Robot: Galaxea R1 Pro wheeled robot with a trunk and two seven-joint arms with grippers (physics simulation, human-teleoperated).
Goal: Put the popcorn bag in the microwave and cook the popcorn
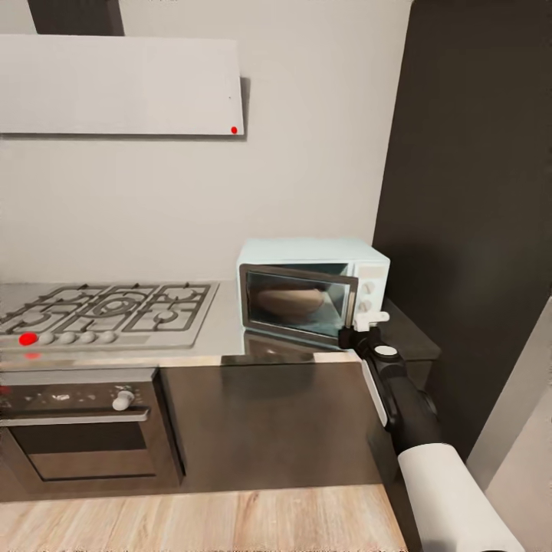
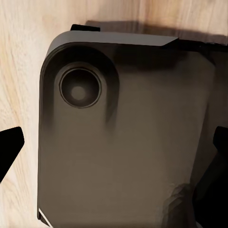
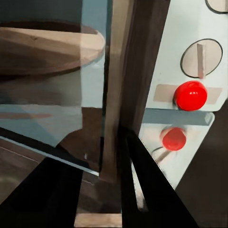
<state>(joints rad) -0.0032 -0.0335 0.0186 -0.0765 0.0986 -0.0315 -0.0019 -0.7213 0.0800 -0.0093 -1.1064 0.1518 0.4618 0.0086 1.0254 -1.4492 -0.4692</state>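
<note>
Microwave (image 1: 310,287), a small pale mint-blue box with a dark glass door, stands on the long glossy grey steel countertop (image 1: 222,326) toward the right end, against the pale wall and next to a tall dark panel (image 1: 475,192). Its door is partly open, the free edge swung toward the near side. Through the glass a squat tan-brown popcorn bag (image 1: 285,303) shows inside the cavity; in the right wrist view it appears as a broad brown rounded shape (image 3: 45,47) behind the glass.

The right arm, black with a white sleeve, reaches from the near right up to the microwave's front, and the right gripper (image 1: 366,322) sits at the door's free edge, just below the two white knobs (image 1: 367,297). In the right wrist view its dark fingers (image 3: 142,190) straddle the upright brown door edge, one on each side, but whether they actually pinch it I cannot tell. Beside that edge the control panel carries a slotted white knob (image 3: 201,58) and a round red light (image 3: 190,95), mirrored in the steel below.

Left of the microwave lies a grated gas hob (image 1: 107,310), with a dark built-in oven (image 1: 80,433) under it.

The left wrist view looks down on a dark rounded robot base (image 2: 123,133) over pale wood floor (image 2: 21,71), with the left gripper's black fingertips (image 2: 9,147) spread wide and empty.
</note>
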